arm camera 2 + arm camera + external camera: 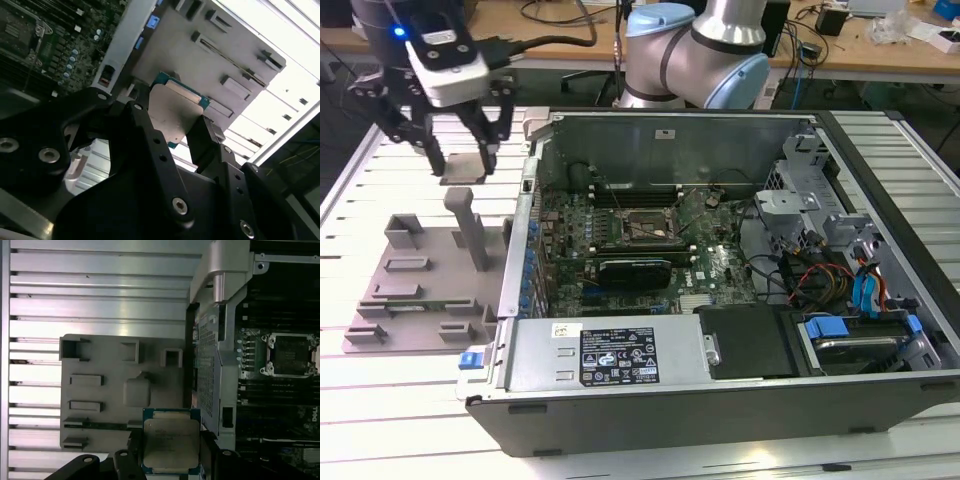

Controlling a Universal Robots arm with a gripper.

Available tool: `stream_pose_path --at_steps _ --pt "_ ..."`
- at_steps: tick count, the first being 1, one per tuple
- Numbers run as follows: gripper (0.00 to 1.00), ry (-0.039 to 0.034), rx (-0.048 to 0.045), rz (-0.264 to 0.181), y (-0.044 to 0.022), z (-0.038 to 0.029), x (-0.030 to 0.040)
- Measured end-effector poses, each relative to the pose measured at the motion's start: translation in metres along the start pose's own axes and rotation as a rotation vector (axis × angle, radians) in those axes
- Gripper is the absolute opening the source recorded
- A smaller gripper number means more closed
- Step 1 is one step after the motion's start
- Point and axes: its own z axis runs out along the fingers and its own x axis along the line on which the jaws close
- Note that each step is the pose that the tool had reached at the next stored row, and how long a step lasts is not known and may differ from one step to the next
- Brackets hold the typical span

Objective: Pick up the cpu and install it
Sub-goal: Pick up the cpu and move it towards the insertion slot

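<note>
Silver arm (730, 25), pale-blue joint caps (655, 25). There's a black cable (545, 42) off the white wrist housing (448, 68), blue light (398, 32) glowing. Black pincer (462, 160), linkage plates dotted with silver screws (179, 205).

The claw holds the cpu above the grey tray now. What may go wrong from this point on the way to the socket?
1. The claw grips the cpu only by two opposite edges, so it might slip or tilt in transit.
2. The case wall stands between the grey tray and the socket; a low path could strike it.
3. A tilted or turned cpu may seat badly in the open socket.
</note>
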Motion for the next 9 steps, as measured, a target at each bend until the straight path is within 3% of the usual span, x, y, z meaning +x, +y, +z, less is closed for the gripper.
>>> stream_pose_path --at_steps 2,4,7,9 --pt "0.55 0.0001 -0.0001 0.0 -0.0002 0.0 -0.0112" --pt "0.55 0.0009 -0.0001 0.0 -0.0007 0.0001 -0.0286" --pt "0.55 0.0022 -0.0002 0.0 -0.0008 0.0005 -0.0456" --pt "0.55 0.0056 -0.0002 0.0 0.0006 0.0034 -0.0615"
